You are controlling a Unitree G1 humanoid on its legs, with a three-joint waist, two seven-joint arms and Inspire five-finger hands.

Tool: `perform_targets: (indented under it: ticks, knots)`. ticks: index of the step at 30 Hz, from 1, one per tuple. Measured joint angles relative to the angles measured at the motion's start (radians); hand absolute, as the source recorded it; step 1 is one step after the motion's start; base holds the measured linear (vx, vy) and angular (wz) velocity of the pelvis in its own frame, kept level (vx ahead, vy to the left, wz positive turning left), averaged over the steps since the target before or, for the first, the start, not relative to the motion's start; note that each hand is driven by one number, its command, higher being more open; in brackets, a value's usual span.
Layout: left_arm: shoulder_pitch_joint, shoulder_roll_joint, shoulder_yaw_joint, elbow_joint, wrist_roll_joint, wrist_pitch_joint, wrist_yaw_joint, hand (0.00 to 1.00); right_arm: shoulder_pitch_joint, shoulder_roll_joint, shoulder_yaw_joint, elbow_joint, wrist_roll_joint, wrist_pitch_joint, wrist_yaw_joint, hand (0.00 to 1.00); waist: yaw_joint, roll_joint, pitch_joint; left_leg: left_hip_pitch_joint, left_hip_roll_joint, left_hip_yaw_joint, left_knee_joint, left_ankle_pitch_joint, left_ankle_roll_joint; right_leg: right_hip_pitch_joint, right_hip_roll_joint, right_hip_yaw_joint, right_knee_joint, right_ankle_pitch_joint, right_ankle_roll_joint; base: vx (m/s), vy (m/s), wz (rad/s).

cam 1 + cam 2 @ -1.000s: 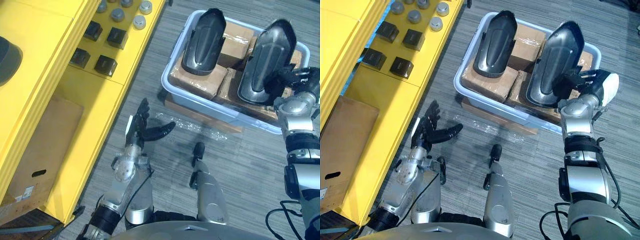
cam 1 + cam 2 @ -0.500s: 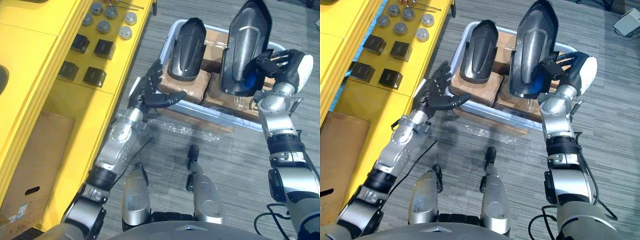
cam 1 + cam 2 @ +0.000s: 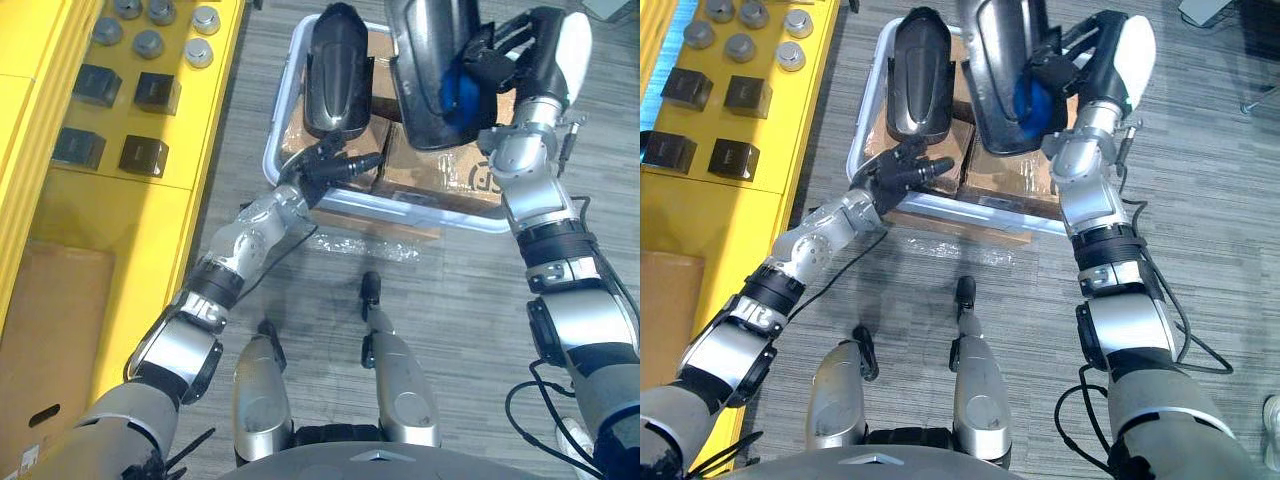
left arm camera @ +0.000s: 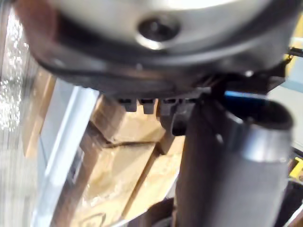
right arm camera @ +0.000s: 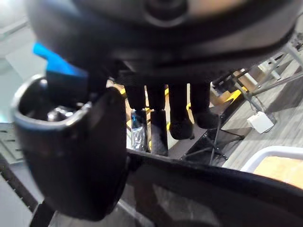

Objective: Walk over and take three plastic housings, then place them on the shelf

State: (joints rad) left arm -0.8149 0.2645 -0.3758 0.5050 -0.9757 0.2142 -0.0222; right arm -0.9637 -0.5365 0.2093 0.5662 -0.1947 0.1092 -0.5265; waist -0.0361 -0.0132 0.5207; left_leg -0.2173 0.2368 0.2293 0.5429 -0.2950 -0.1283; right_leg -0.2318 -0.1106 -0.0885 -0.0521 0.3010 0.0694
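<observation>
Right hand (image 3: 525,65) has hoisted its housing (image 3: 430,60) higher over the bin (image 3: 278,110), fingers wrapped round it. Left hand (image 3: 325,170) has reached the rim, fingers loose, beside the second housing (image 3: 335,70).

1 housing (image 3: 335,70) in bin (image 3: 283,95), right of shelf (image 3: 60,210).

You lose the top of the lifted housing (image 3: 435,70) past the picture's upper edge, and its bulk hides the far right corner of the bin (image 3: 284,105). The right hand (image 3: 530,60) grips it, but its fingers (image 3: 495,45) curl behind the shell, tips hidden. Whether the left hand (image 3: 902,172), at the bin's near left corner, touches the second housing (image 3: 918,70), you can't tell. In the left wrist view the cardboard boxes (image 4: 118,175) are blurred.
</observation>
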Motion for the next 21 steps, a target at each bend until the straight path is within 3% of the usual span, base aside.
perform_targets:
  ticks: [4, 8, 16, 21]
  knots:
    - [-0.013, -0.050, -0.023, 0.000, -0.120, -0.074, -0.007, 1.00, -0.006, 0.000, 0.052, 0.013, -0.033, -0.022, 0.017, 0.00, -0.006, 0.000, 0.000, 0.000, 0.000, 0.009, 0.011, -0.008, 0.004, -0.003, 0.000, 0.012, 0.001, 0.001, 0.001, -0.06, 0.034, -0.07]
    - [-0.019, -0.092, -0.022, 0.000, -0.251, -0.190, -0.010, 1.00, -0.007, 0.000, 0.077, 0.031, -0.035, -0.038, 0.019, 0.00, -0.021, 0.000, 0.000, 0.001, 0.000, 0.016, 0.012, -0.010, 0.007, -0.008, -0.001, 0.018, 0.006, 0.001, 0.002, -0.07, 0.033, -0.05]
    - [-0.034, -0.109, -0.021, 0.000, -0.288, -0.257, 0.036, 1.00, -0.008, 0.000, 0.106, 0.067, -0.034, -0.106, 0.014, 0.00, -0.025, 0.002, -0.001, 0.010, 0.000, 0.031, 0.008, -0.010, 0.007, -0.013, -0.001, 0.031, 0.010, 0.002, 0.002, -0.06, 0.022, -0.05]
    - [-0.034, -0.111, -0.022, 0.011, -0.271, -0.257, 0.074, 1.00, -0.008, 0.006, 0.144, 0.064, -0.033, -0.157, -0.008, 0.00, -0.025, 0.003, -0.002, 0.013, -0.001, 0.033, 0.002, -0.008, 0.007, -0.013, -0.001, 0.032, 0.010, 0.002, 0.003, -0.04, 0.018, -0.01]
